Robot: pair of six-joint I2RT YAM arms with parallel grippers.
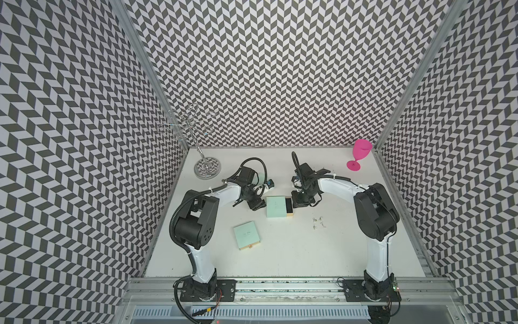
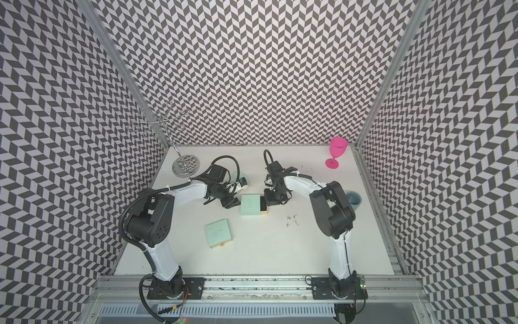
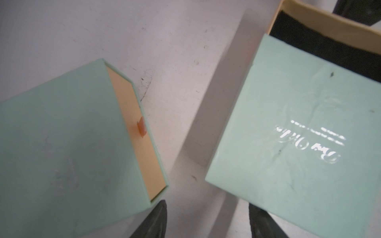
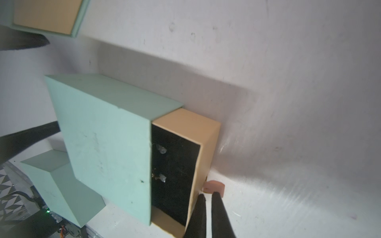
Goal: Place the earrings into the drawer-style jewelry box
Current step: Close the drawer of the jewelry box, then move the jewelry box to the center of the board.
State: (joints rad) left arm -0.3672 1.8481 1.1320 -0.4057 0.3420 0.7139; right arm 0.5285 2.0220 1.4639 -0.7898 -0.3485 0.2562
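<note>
The mint jewelry box [image 1: 276, 207] lies mid-table, its tan drawer [image 1: 289, 207] pulled partly out to the right. In the right wrist view two earrings [image 4: 161, 148] rest on the drawer's black lining [image 4: 175, 164]. Several more earrings [image 1: 318, 221] lie loose on the table to the right, seen in both top views [image 2: 292, 220]. My right gripper [image 4: 208, 196] is shut, its tips touching the drawer's salmon pull tab [image 4: 214, 185]. My left gripper [image 3: 208, 218] is open at the box's left edge [image 3: 299, 134], with bare table between its fingers [image 3: 156, 220].
A second mint box [image 1: 247, 235] with its drawer closed lies nearer the front left. A wire jewelry stand [image 1: 206, 168] stands at the back left, a pink goblet [image 1: 360, 157] at the back right. A blue-grey bowl [image 2: 353, 197] sits behind my right arm.
</note>
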